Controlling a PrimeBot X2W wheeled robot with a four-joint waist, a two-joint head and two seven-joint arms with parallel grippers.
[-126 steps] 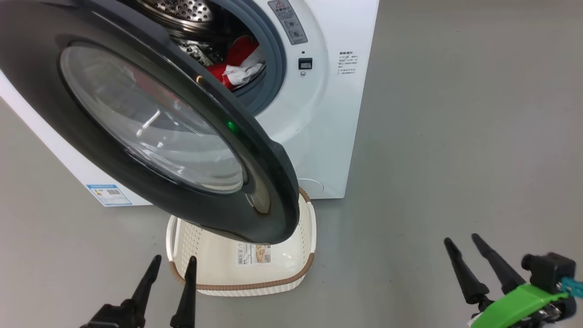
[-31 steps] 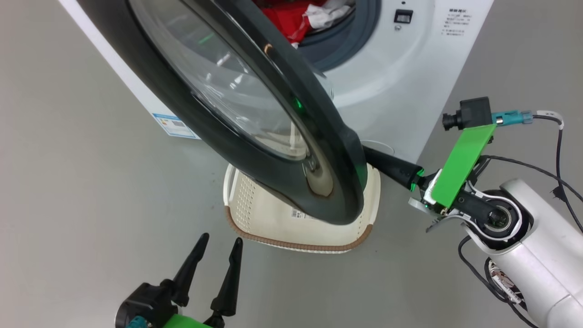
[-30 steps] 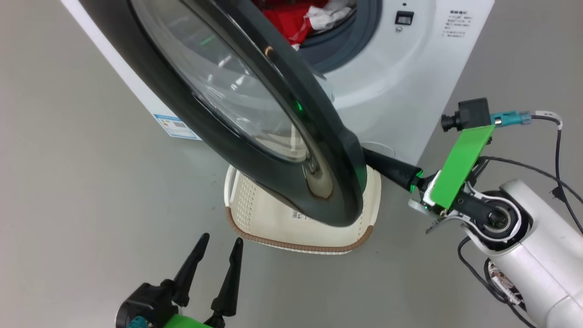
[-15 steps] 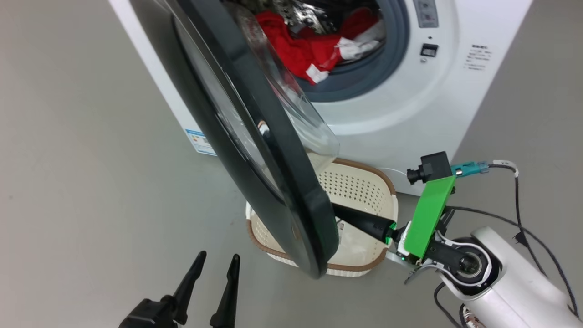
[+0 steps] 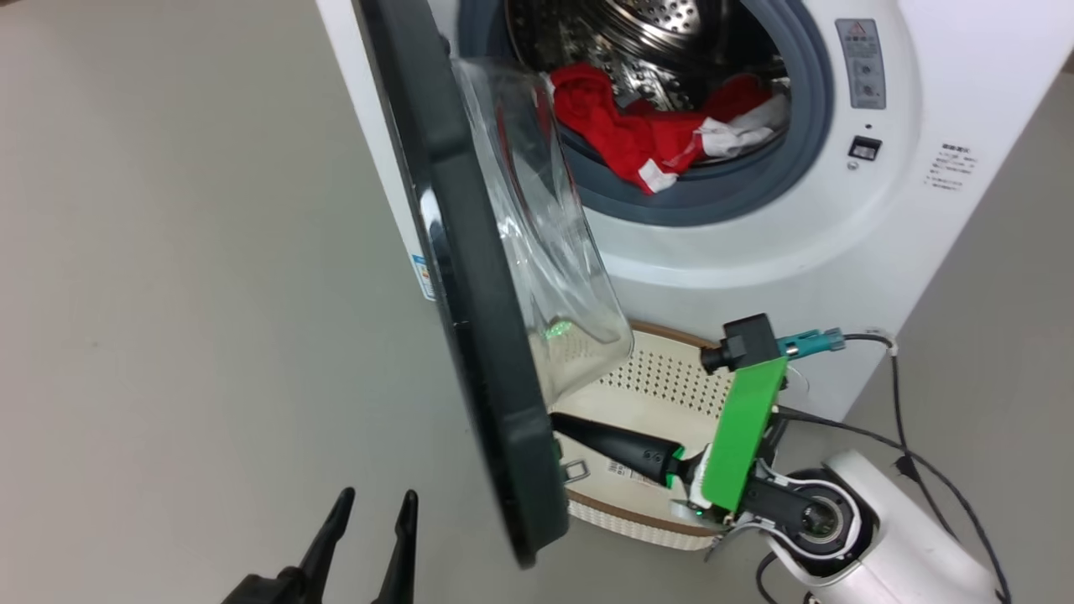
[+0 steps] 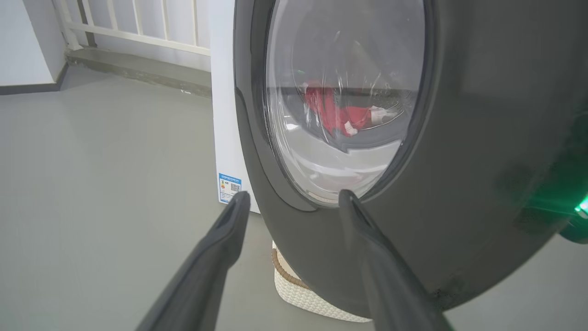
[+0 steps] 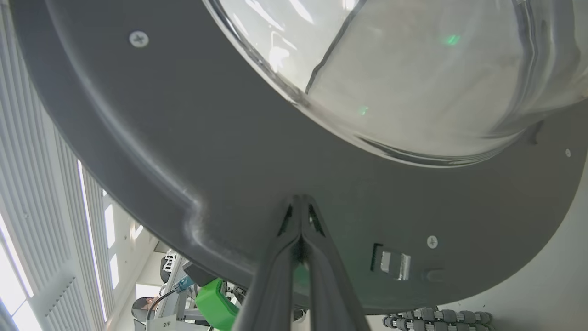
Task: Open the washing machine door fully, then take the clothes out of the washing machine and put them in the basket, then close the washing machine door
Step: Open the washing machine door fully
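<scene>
Washing machine door: ajar, edge-on above the basket, glossy black rim, clear bowl bulging.
Right gripper: fingers pinched together, tips on door's inner face.
Left gripper: fingers spread, empty, outside door.

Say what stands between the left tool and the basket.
The door, seen edge-on: the head view shows it between left tool and basket.
</scene>
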